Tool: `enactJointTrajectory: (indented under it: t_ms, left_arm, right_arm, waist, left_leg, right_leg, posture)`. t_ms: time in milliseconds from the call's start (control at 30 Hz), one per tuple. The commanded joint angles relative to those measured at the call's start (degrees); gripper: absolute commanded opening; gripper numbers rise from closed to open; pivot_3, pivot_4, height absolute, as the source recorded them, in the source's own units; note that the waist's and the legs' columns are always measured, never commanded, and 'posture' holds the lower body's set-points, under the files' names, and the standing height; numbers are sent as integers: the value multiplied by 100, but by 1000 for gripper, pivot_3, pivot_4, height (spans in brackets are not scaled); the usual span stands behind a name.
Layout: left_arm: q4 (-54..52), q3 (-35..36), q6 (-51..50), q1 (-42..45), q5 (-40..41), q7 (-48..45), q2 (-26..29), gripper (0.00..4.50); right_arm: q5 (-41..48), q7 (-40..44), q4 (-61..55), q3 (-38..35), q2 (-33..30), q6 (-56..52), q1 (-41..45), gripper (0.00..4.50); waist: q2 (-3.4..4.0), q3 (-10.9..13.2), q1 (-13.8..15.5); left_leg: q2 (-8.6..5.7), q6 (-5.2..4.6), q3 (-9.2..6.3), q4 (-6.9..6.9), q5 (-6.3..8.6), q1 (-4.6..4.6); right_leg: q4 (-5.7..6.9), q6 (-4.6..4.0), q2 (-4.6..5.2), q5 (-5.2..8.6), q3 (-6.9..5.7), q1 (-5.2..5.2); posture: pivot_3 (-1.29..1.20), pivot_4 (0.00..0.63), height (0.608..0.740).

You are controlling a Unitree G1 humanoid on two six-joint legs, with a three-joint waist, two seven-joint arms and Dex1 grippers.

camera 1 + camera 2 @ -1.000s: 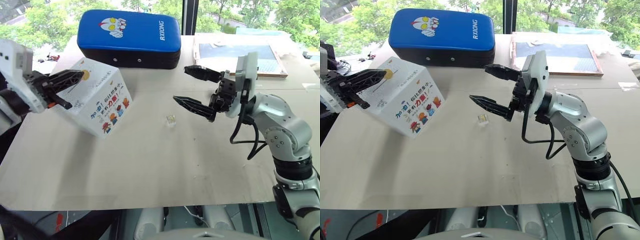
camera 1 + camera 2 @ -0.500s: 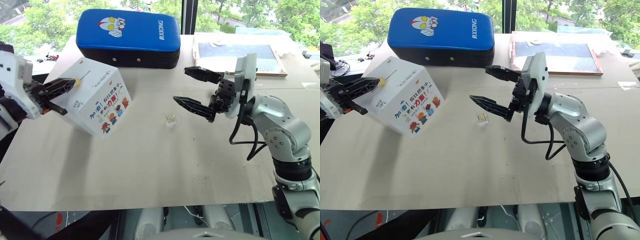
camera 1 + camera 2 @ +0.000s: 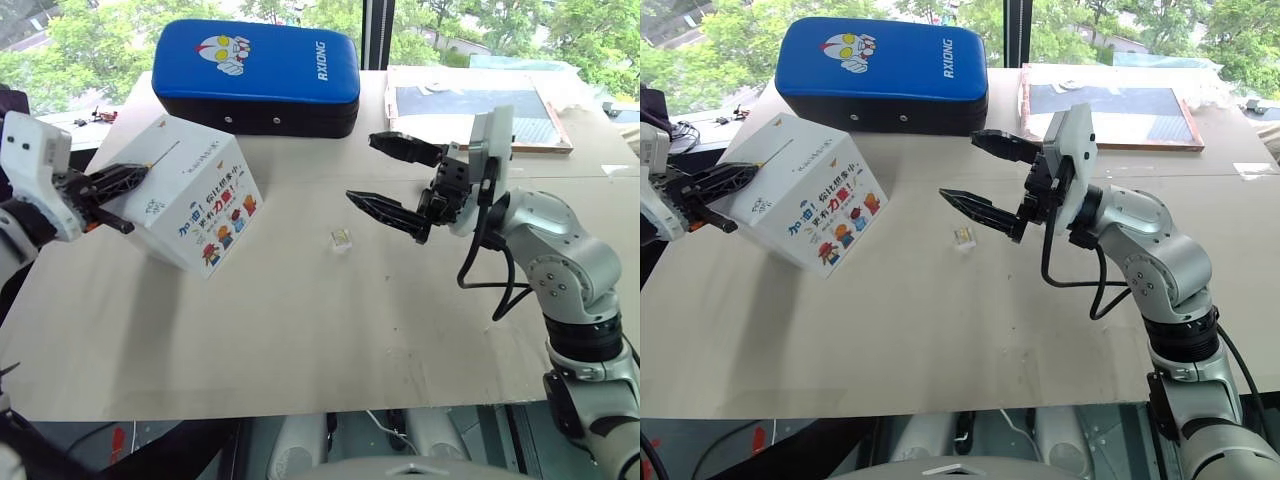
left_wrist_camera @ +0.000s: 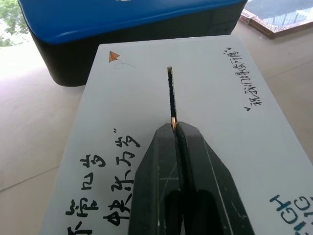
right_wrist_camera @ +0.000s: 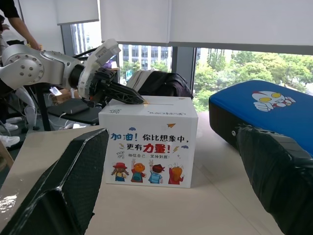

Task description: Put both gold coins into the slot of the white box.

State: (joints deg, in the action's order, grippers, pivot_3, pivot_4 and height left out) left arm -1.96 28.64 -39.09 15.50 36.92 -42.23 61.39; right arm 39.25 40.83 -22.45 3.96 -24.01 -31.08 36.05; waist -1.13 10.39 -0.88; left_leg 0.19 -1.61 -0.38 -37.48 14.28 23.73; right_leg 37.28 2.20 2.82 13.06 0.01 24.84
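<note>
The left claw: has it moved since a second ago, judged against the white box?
Yes. The left claw has drawn back toward the box's left edge, over the top face, with its tips still at the slot.

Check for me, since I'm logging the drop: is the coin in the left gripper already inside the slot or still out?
Partly in. The gold coin stands on edge in the slot, pinched by the shut left gripper.

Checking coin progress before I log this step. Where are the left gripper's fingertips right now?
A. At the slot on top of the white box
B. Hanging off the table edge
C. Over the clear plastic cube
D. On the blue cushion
A: the shut left gripper sits at the slot on the white box, with a gold coin edge glinting between its tips.
</note>
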Motion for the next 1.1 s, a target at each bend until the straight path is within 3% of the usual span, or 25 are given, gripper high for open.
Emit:
enactJointTrajectory:
  t_ms: [33, 200, 333, 400, 467, 567, 767, 933, 1100]
  left_arm:
    - [-55, 86, 18, 83, -69, -32, -12, 554]
    - [-89, 203, 454, 410, -135, 112, -269, 2219]
    - [-455, 667, 298, 886, 682, -7, -623, 2219]
    - [-880, 878, -209, 975, 1551, -144, -648, 2219]
    - [-1419, 946, -714, 762, 2277, -381, -570, 2219]
    - [-2369, 712, -1199, -118, 2564, -814, -308, 2219]
    - [-3177, -160, -912, -1356, 1423, -936, 74, 2219]
    - [-3116, -786, -539, -1602, 411, -598, 46, 2219]
    - [-2975, -798, -443, -1574, 192, -283, -352, 2219]
  right_arm:
    - [25, -18, -216, -139, 13, 73, 33, 4500]
    - [-14, -4, -180, -137, -8, 85, -2, 4500]
    - [-126, 36, -132, -73, -54, 85, -126, 4500]
    - [-438, 36, -41, 142, -66, 201, -337, 4500]
    - [-833, 13, 73, 415, -52, 358, -559, 4500]
    - [-1498, -226, 336, 883, 109, 602, -811, 4500]
    - [-2468, -1036, 1151, 1311, 887, 891, -818, 4500]
    - [-3159, -1446, 1907, 1626, 1400, 1021, -628, 4500]
    - [-3545, -1692, 2410, 1664, 1721, 1030, -469, 4500]
  waist:
    - [-1, 0, 2]
    - [-3, -2, 11]
    - [-18, -8, 25]
    - [-24, -11, 7]
    - [-25, -12, -5]
    - [-22, -13, -37]
    - [-18, -11, -71]
    - [-18, -12, -81]
    - [-19, -12, -76]
  left_leg:
    - [0, 0, 0, -2, 0, 0]
    - [-3, -1, 0, -15, 1, 0]
    - [-2, -1, -11, -51, 1, 13]
    - [-4, -6, -7, -64, 3, 13]
    - [-4, -21, -6, -80, 13, 8]
    - [-4, -21, -2, -82, 13, -1]
    - [4, -1, -8, -82, 0, -11]
    - [10, 2, 6, -83, -3, -22]
    - [12, 3, 7, -84, -4, -17]
  right_leg:
    - [3, 0, 0, 0, 0, 0]
    - [17, 0, -3, 0, -1, 0]
    - [35, 0, -2, 0, -11, 0]
    - [43, 1, 8, 0, -6, -4]
    - [50, 1, 10, 0, -3, -10]
    - [64, 1, 8, 0, 8, -11]
    - [77, -8, -33, -1, 34, -8]
    - [76, -29, -60, -15, 42, -12]
    - [72, -28, -60, -16, 42, -10]
  posture:
    - [0, 150, 740]
    - [0, 150, 740]
    - [0, 150, 740]
    - [0, 150, 740]
    - [0, 150, 740]
    - [0, 150, 740]
    - [0, 150, 740]
    - [0, 150, 740]
    - [0, 150, 740]
